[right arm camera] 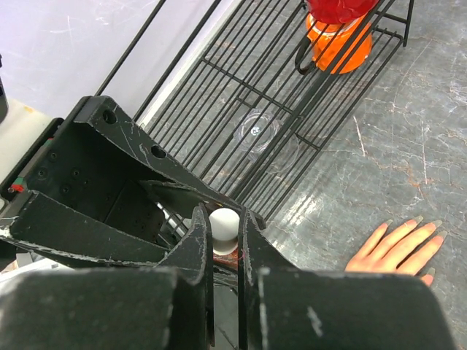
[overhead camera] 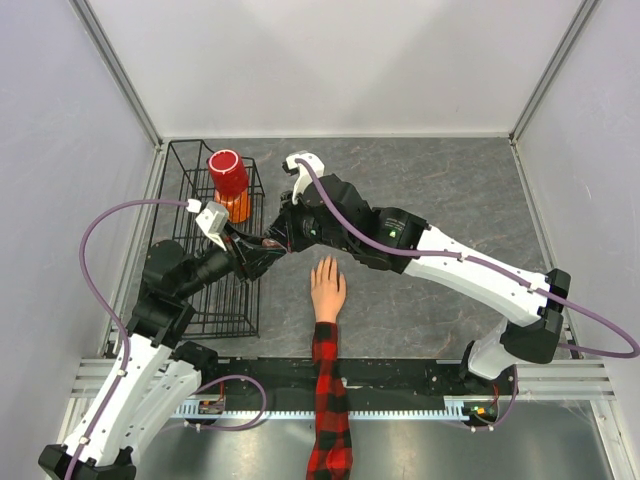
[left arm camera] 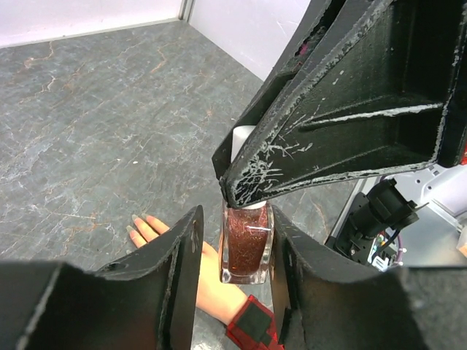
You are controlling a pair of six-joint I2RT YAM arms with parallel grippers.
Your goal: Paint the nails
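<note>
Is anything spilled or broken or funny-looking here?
Nothing looks spilled or broken. The polish bottle is upright, pinched by its white cap in the right gripper, with the left gripper open around its sides. The only wear is white scuffs on both grippers' black fingers.

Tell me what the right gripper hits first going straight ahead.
The right gripper, shut on the white cap, would likely meet the left gripper first; the wire rack lies beyond.
</note>
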